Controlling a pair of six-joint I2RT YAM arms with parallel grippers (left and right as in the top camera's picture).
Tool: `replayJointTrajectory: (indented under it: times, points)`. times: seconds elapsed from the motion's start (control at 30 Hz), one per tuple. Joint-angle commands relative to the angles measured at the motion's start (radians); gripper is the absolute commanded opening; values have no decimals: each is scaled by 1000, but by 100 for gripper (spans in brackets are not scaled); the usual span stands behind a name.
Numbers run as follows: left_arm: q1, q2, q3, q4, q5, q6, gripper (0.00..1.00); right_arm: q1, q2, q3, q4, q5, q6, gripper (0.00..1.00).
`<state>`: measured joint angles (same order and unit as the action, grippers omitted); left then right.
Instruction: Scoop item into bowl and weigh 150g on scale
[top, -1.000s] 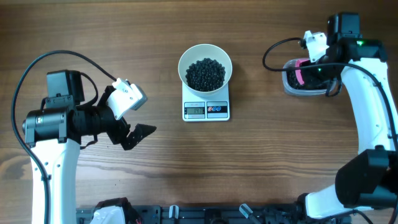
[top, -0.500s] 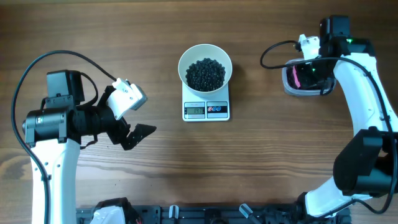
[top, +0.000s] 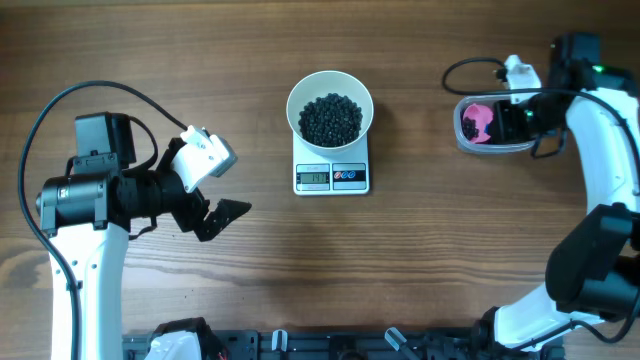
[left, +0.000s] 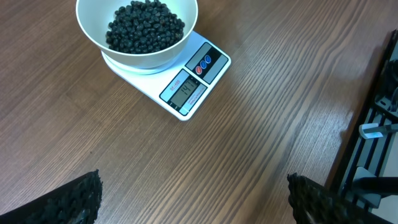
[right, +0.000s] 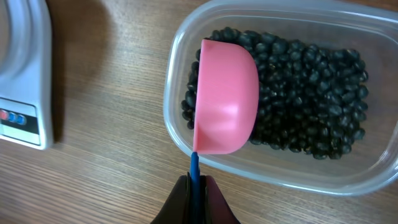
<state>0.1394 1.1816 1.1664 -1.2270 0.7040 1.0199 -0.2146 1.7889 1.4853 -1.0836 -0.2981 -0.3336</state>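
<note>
Wooden table (top: 320, 270) beneath everything. Over its left side, left gripper (top: 218, 216) hanging above bare wood, jaws spread wide and empty, well apart from the scale. At far right, right gripper (right: 195, 199) clenched on a thin blue handle (right: 194, 165). Below it, clear plastic tub (right: 169, 102). At centre, white bowl (top: 293, 110) sitting on the scale (top: 331, 176). Pink scoop (right: 225, 99) over the tub's end nearest the scale. Black beans (top: 331, 119) heaped in the bowl, more lying in the tub.
</note>
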Motion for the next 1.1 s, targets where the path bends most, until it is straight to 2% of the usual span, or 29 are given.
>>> replayJointTrajectory:
  times: [0.0, 0.13, 0.33, 0.6, 0.7, 0.9, 1.07]
  points:
    - [-1, -10, 9, 0, 0, 21, 100, -63, 20, -6, -3, -142, 21, 4]
    - [-1, -10, 9, 0, 0, 21, 100, -145, 20, -6, -5, -158, 21, 4]
    - [-1, -10, 9, 0, 0, 21, 100, -240, 20, -6, -6, -317, 19, 4]
    - [-1, -10, 9, 0, 0, 21, 100, -225, -52, 6, -8, -444, 47, 4]
    - [-1, -10, 9, 0, 0, 21, 100, -159, -129, 9, -8, -444, 66, 4]
    - [-1, -10, 9, 0, 0, 21, 100, 87, -203, 9, 74, -438, 127, 4]
    - [-1, -10, 9, 0, 0, 21, 100, 294, -203, 9, 142, -259, 127, 4]
